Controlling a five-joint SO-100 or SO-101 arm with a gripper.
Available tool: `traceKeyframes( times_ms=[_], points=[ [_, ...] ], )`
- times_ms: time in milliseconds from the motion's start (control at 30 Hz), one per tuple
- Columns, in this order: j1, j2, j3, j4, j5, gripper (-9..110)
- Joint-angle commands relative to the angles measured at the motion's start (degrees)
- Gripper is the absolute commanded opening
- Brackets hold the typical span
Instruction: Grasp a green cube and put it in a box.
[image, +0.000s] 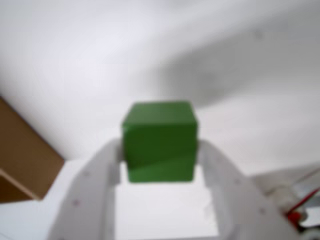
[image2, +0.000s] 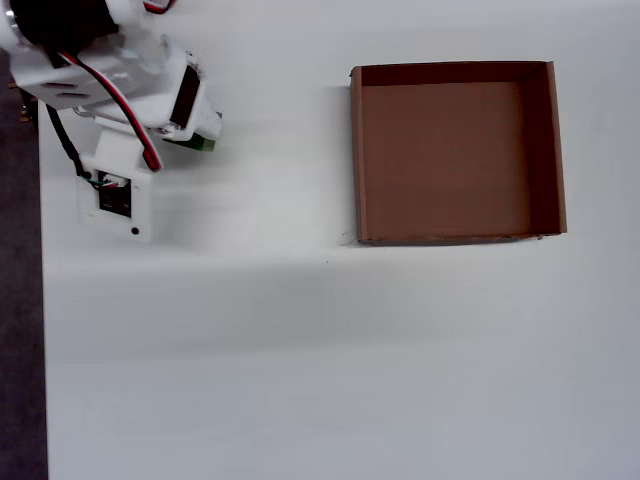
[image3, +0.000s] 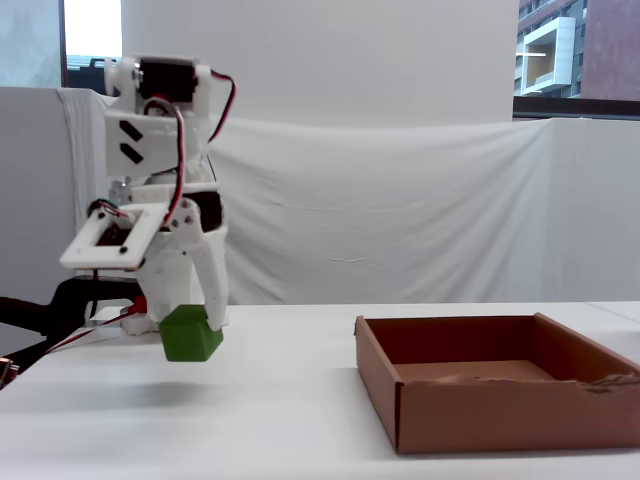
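My gripper (image: 159, 150) is shut on the green cube (image: 160, 141), whose sides are pressed by both white fingers. In the fixed view the gripper (image3: 190, 325) holds the cube (image3: 190, 336) lifted clear of the table, well left of the box (image3: 500, 395). From overhead only a green sliver of the cube (image2: 203, 143) shows under the white arm, at the upper left. The brown cardboard box (image2: 357, 160) lies open at the upper right with nothing in it. A corner of the box (image: 25, 155) enters the wrist view at the left edge.
The white table (image2: 320, 340) stretches between arm and box. Its left edge borders a dark floor strip (image2: 20, 300) in the overhead view. Red and black cables (image3: 70, 330) trail by the arm base. A white cloth backdrop (image3: 400, 220) hangs behind the table.
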Motion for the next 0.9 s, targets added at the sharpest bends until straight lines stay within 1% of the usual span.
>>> traceKeyframes(
  times_ms=[0, 433, 867],
  points=[
    [-1.1, 3.1, -5.0, 1.8, 0.4, 16],
    [-6.6, 2.6, -18.4, 6.9, 0.4, 16],
    [-14.5, -6.1, -30.5, 8.7, 0.4, 16]
  ],
)
